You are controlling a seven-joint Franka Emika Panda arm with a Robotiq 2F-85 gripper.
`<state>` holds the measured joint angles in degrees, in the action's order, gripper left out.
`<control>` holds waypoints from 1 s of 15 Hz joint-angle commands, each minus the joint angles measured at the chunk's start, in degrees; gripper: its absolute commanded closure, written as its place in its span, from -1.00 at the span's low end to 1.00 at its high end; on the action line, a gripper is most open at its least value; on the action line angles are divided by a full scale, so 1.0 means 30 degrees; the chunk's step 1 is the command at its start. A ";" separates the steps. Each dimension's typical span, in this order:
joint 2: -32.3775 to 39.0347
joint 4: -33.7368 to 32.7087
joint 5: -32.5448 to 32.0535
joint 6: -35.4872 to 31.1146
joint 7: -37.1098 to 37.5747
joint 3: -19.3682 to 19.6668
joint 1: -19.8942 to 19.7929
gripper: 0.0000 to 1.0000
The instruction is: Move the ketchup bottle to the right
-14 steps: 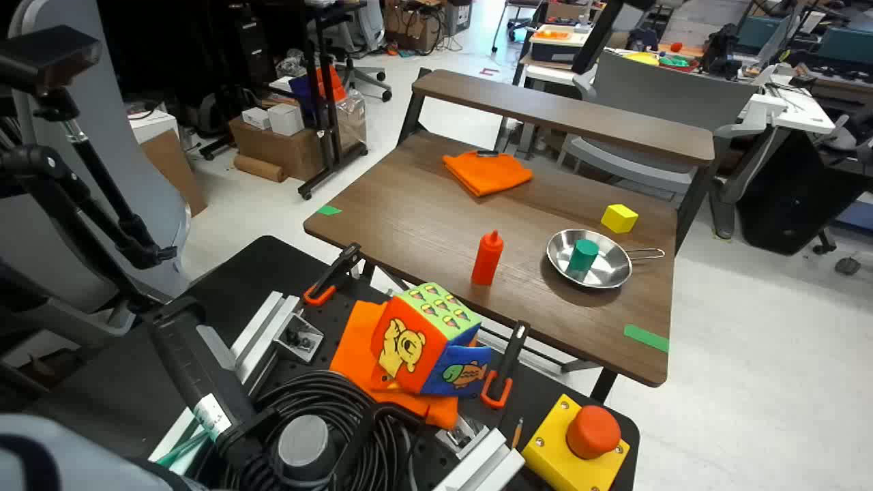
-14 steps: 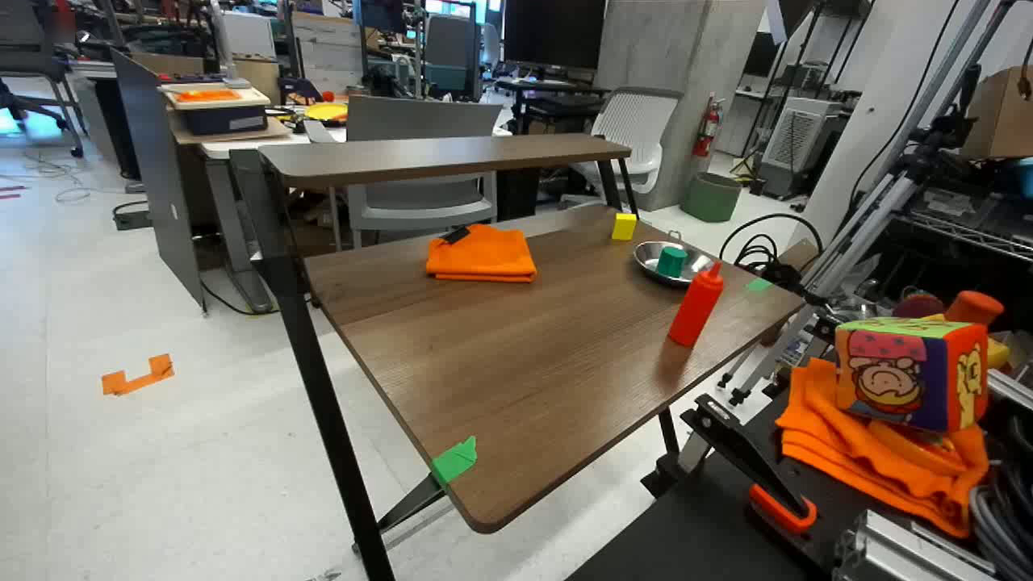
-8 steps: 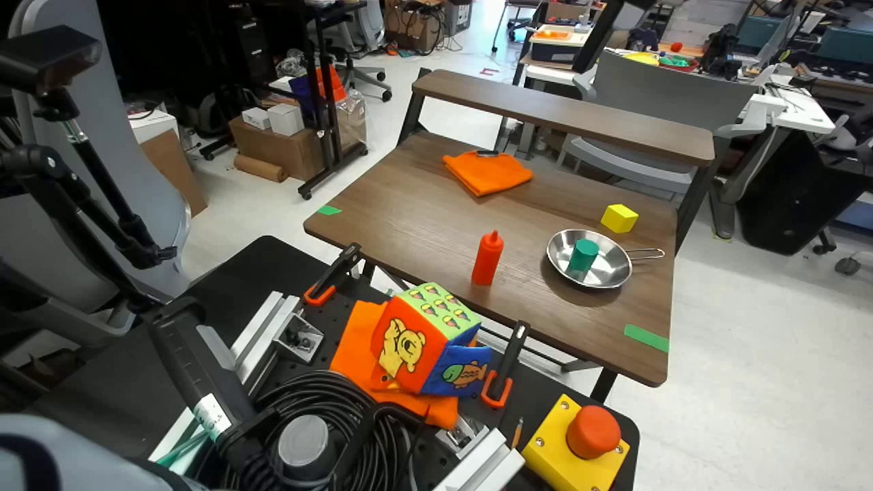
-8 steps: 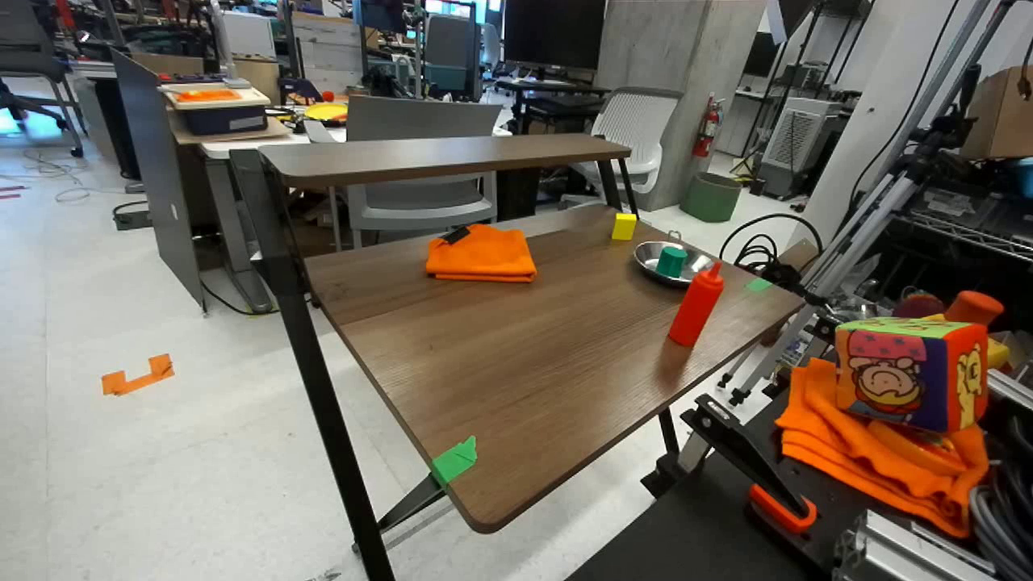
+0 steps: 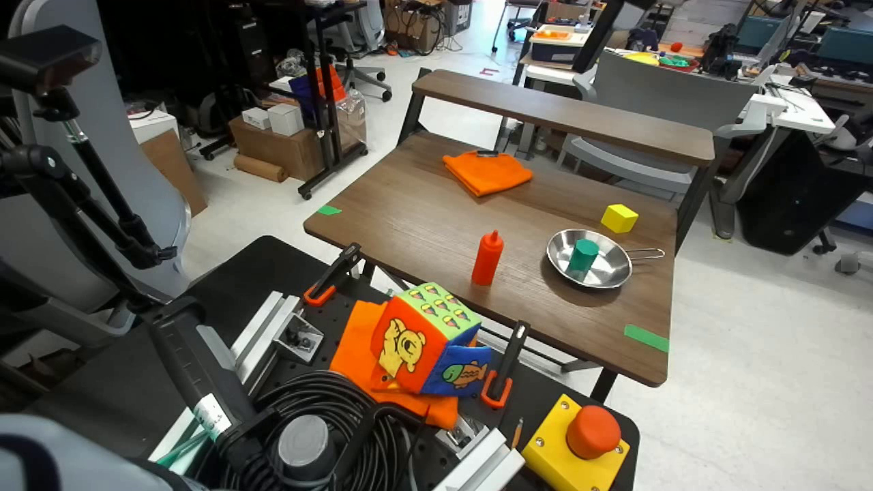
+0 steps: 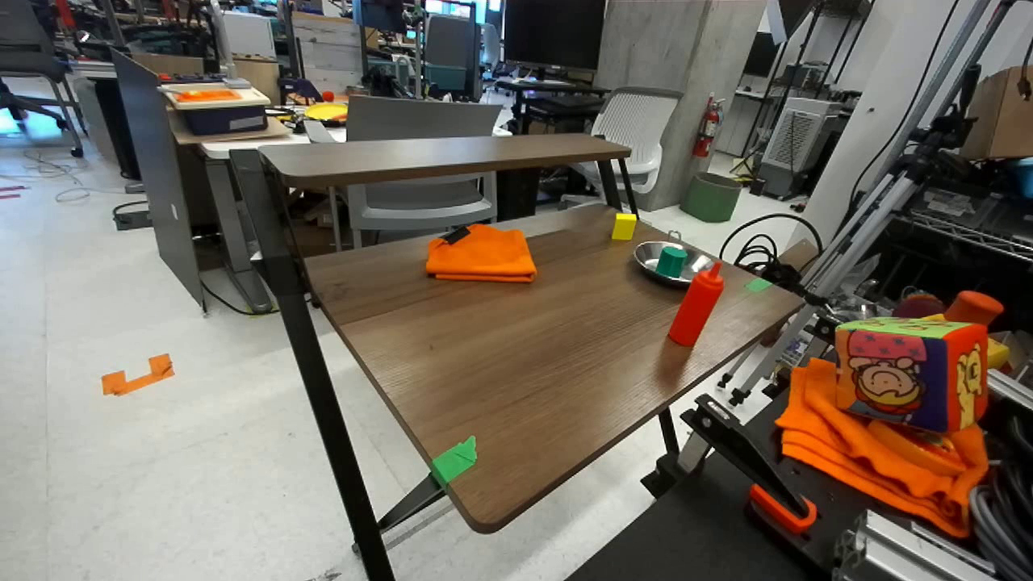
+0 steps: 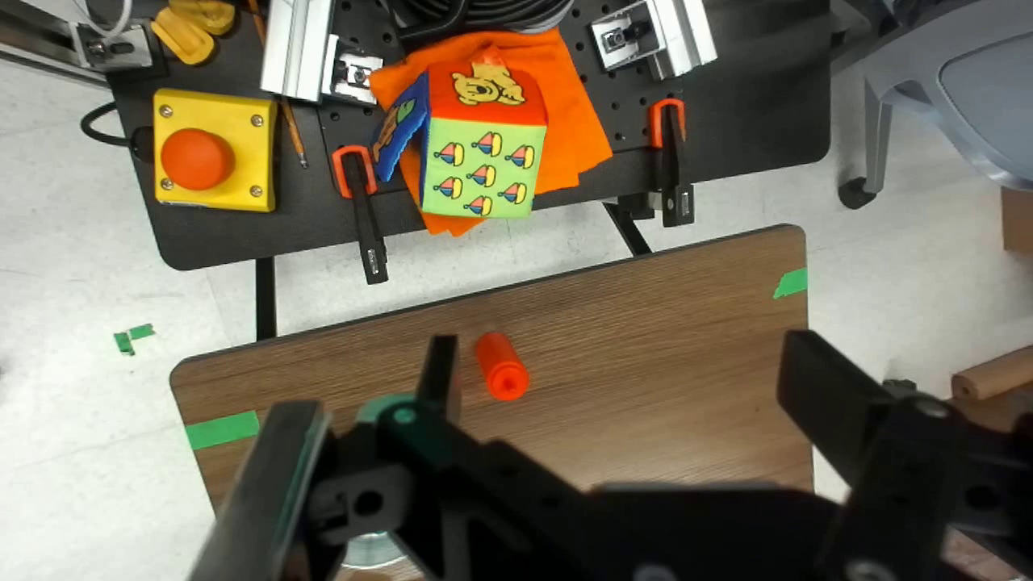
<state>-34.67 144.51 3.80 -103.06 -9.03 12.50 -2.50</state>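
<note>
Ketchup bottle (image 5: 487,259): upright on the tabletop (image 5: 423,211), near the metal pan (image 5: 614,269).
Bottle long axis: vertical.
Gripper (image 7: 613,378): spread wide, holding nothing.
Bottle from gripper: below, picture-left of midline in wrist view; I should shift, then descend.
</note>
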 commanded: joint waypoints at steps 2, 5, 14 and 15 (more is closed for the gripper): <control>0.0064 -0.0034 0.0198 0.0049 -0.0202 -0.0358 -0.0424 -1.00; 0.1100 -0.0840 0.0204 0.0342 0.0654 -0.0740 -0.0367 -1.00; 0.8165 -0.3795 -0.0878 -0.1884 0.4519 -0.3054 -0.0147 -1.00; 0.8966 -0.3993 -0.1028 -0.2318 0.4621 -0.3169 -0.0109 -1.00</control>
<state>-15.49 136.32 2.49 -107.95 3.03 4.38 -2.61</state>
